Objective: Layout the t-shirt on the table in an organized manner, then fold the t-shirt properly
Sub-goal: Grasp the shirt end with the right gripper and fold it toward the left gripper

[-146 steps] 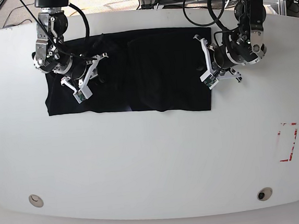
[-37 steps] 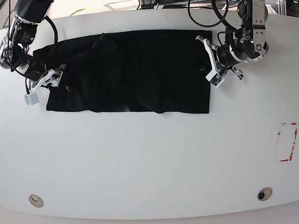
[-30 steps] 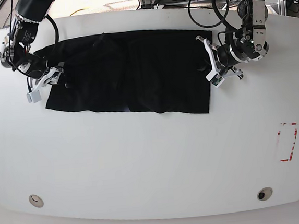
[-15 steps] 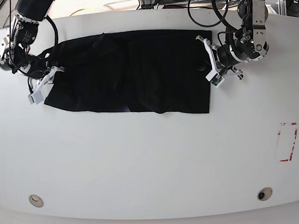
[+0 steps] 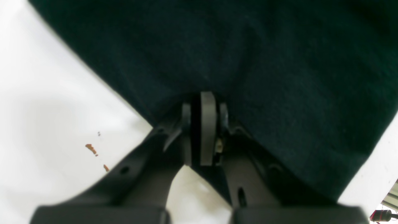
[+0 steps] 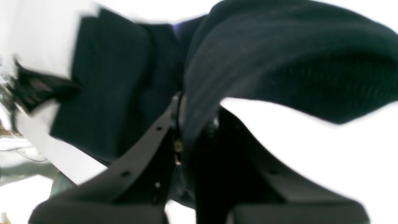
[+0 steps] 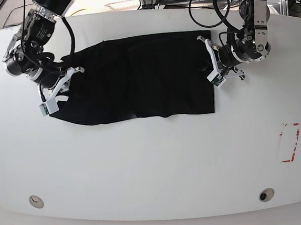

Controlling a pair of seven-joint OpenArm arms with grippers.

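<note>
Black cloth, the t-shirt [image 7: 137, 77], lies spread across the far half of the table [image 7: 154, 159], its long axis running from one arm to the other. Landmark for all positions below: the t-shirt.

Left gripper [image 7: 212, 65]: located at the t-shirt's edge on the base view's right. In the left wrist view the left gripper [image 5: 203, 124] has its jaws pressed together with nothing between them. The cloth below this gripper lies flat on the table [image 5: 46, 109]. Small brown specks [image 5: 90, 148] mark the table just beside this edge.

Right gripper [image 7: 54, 97]: located at the opposite end of the t-shirt, on the base view's left. In the right wrist view the right gripper [image 6: 182, 124] is clamped on a raised band of the t-shirt [image 6: 279, 62]. This band arches clear of the table [image 6: 295, 140], with white surface visible beneath it. This view is blurred.

T-shirt condition: the end at the right gripper is bunched and drawn toward the near side; the near hem is uneven. A red dashed rectangle [image 7: 289, 142] lies well apart from the t-shirt, near the table's edge on the base view's right. Two round holes [image 7: 36, 201] sit near the front edge.
</note>
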